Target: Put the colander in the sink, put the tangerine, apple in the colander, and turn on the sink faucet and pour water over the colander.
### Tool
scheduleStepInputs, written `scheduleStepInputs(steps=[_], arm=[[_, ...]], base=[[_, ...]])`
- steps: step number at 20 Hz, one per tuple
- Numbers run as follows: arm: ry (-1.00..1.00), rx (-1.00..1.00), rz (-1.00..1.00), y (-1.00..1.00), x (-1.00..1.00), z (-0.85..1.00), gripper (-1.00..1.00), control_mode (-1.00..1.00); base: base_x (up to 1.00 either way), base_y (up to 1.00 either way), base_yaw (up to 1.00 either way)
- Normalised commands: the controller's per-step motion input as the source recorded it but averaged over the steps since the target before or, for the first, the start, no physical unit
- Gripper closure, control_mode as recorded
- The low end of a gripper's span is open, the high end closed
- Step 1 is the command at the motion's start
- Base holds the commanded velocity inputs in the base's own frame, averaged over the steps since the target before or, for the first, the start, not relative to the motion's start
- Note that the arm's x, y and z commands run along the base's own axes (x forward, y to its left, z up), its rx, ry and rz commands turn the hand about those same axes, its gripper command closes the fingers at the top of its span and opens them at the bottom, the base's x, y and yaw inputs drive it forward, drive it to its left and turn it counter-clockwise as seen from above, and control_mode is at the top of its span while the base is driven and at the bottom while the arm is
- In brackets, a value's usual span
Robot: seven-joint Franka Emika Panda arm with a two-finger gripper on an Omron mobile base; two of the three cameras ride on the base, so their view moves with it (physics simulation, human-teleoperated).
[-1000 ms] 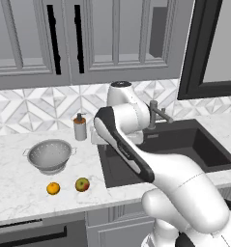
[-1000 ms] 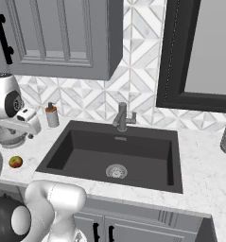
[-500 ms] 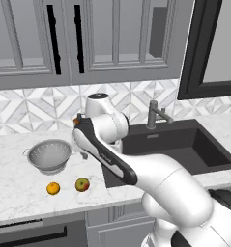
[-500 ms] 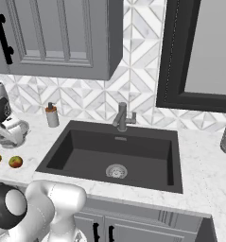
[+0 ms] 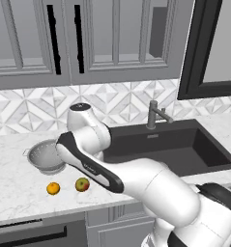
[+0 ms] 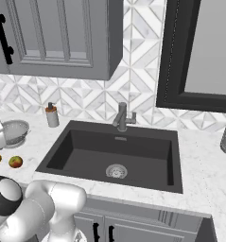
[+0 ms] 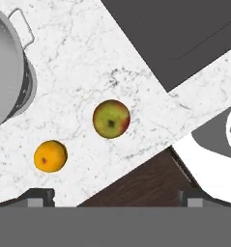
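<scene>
My claw (image 7: 115, 195), fingers spread and empty, hangs over the marble surface (image 7: 88, 72) above the apple (image 7: 111, 119) and tangerine (image 7: 50, 156); the colander (image 7: 6, 72) sits beside them (not in the sink (image 6: 114, 153)), so descending carelessly risks knocking fruit rolling.
</scene>
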Motion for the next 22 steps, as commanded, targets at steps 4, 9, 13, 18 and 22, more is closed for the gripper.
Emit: scheduleStepInputs(steps=[4, 9, 13, 18, 22], arm=[[-0.16, 0.06, 0.0, 0.14, 0.36, -0.08, -1.0, -1.0], [-0.07, 0.02, 0.0, 0.0, 0.34, -0.26, -1.0, -1.0], [0.0, 0.02, 0.01, 0.12, 0.44, -0.23, -1.0, -1.0], [0.0, 0.03, 0.01, 0.29, 0.46, -0.12, -1.0, -1.0], [0.05, 0.0, 0.0, 0.35, 0.32, -0.28, -1.0, -1.0]], base=[[0.0, 0.0, 0.0], [0.0, 0.0, 0.0], [0.0, 0.0, 0.0], [0.0, 0.0, 0.0], [0.0, 0.0, 0.0]])
